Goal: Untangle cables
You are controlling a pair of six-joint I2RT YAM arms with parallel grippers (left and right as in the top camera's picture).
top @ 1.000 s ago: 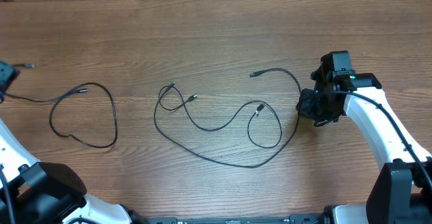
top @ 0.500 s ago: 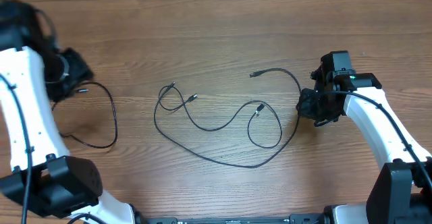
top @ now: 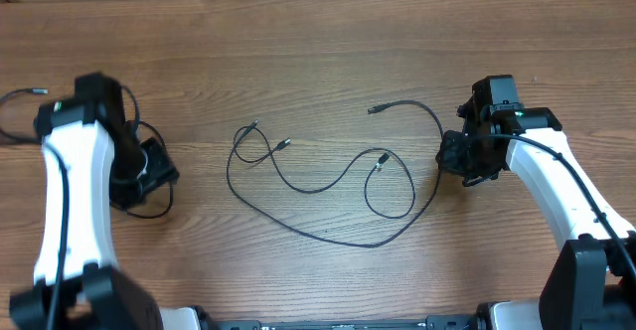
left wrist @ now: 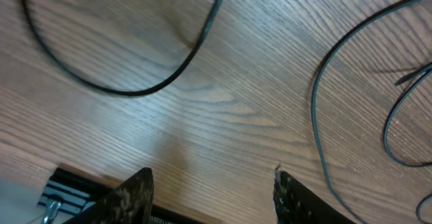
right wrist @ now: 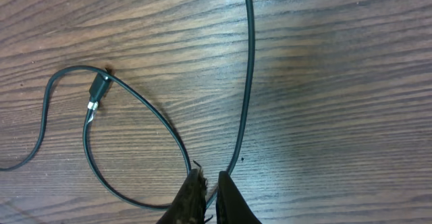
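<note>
Two thin black cables lie tangled mid-table. The long cable point(top: 328, 237) runs from a plug point(top: 374, 109) round a wide loop. A shorter cable point(top: 316, 189) crosses inside it, and its plug shows in the right wrist view point(right wrist: 98, 90). My right gripper point(top: 449, 157) sits at the long cable's right bend, shut and empty. A separate cable loop point(top: 167, 197) lies at the left, partly hidden under my left arm. My left gripper point(top: 151, 171) hovers over it, open and empty point(left wrist: 212, 187); the loop's arc point(left wrist: 128, 91) shows ahead of the fingers.
Another thin cord with a small plug point(top: 38, 91) curls at the far left edge. The wooden table point(top: 318, 42) has a dark strip along its front edge point(left wrist: 74, 183).
My left arm has swung in from the far left edge and now covers the left cable loop. The right arm and the middle cables have not moved.
</note>
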